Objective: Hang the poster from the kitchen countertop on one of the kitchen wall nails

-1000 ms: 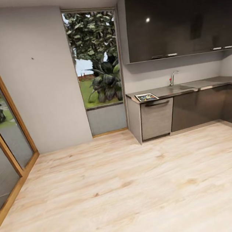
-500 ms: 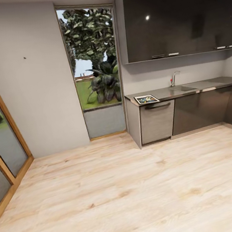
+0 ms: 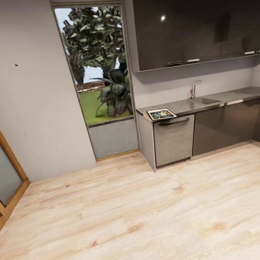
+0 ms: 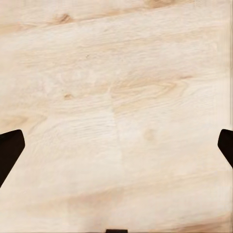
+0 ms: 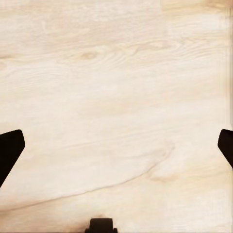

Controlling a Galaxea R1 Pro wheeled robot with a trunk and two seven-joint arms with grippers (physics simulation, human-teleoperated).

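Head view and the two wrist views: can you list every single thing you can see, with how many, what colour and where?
poster: one, dark picture with white border, flat on the left end of the countertop.
kitchen countertop: one, grey, along the right wall over the cabinets.
tap: one, chrome, at the back of the countertop by the sink.
upper cabinets: one row, glossy black, above the countertop.
lower cabinets: dark grey, under the countertop.
wall nail: one, dark, high on the grey wall at left.
window: one, tall, green plants outside, between wall and cabinets.
floor: light wood, across the room.
left tool: one, black fingertips wide apart, over the floor.
right tool: one, black fingertips wide apart, over the floor.
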